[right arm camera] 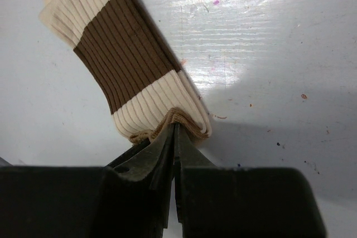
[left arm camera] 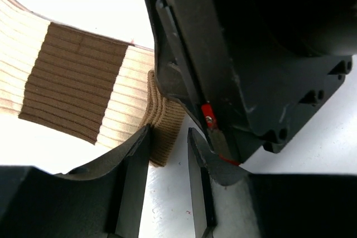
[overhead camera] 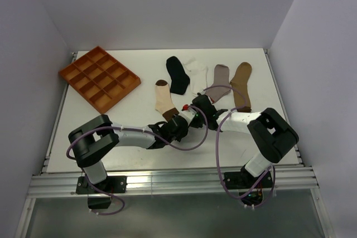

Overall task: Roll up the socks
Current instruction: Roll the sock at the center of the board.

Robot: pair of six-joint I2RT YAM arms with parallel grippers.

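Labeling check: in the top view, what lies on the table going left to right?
orange tray → cream sock with brown bands → black sock → white sock → grey sock → tan sock

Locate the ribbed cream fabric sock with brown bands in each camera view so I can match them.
Top external: cream sock mid-picture, lower left of the plain black sock.
Left wrist: sock fills the upper left.
Right wrist: sock runs from upper left to centre, cuff pinched by the right gripper.
Shared landmark: its wide brown band.
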